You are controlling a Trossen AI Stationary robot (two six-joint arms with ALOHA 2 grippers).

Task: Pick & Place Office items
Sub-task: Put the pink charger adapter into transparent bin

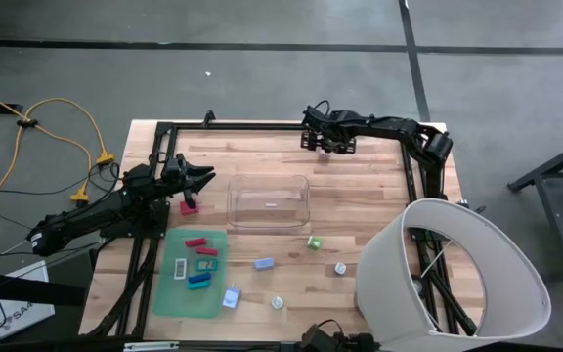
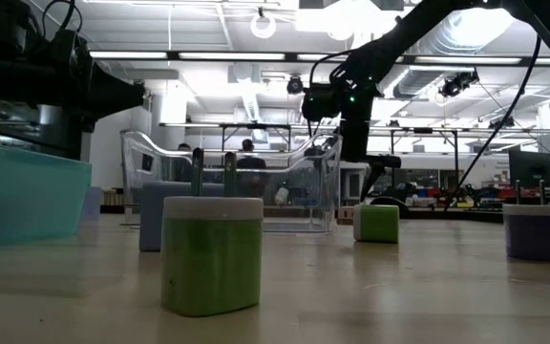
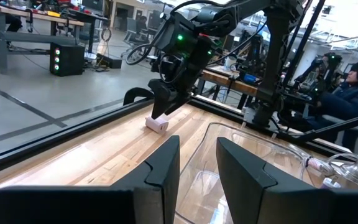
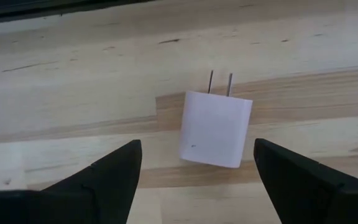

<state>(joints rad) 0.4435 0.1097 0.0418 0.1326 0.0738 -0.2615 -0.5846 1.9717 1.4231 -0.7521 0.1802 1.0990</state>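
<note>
A white plug charger (image 4: 215,129) lies flat on the wood near the table's far edge, its two prongs level. My right gripper (image 4: 197,149) hangs above it, pointing steeply down, open wide, with one finger on either side and clear of it. The left wrist view shows the same charger (image 3: 156,124) under that gripper. More office items lie in the green tray (image 1: 169,293) and beside it, among them a red piece (image 1: 195,242) and a blue piece (image 1: 264,263). My left gripper (image 1: 201,179) waits level at the table's left, slightly open with nothing between its fingers (image 3: 165,163).
A clear plastic bin (image 1: 268,200) stands mid-table between the two arms. A pink-red piece (image 1: 190,205) lies just under the left gripper. A large white shade (image 1: 457,279) covers the near right corner. Small green-and-white plug chargers stand near the front edge.
</note>
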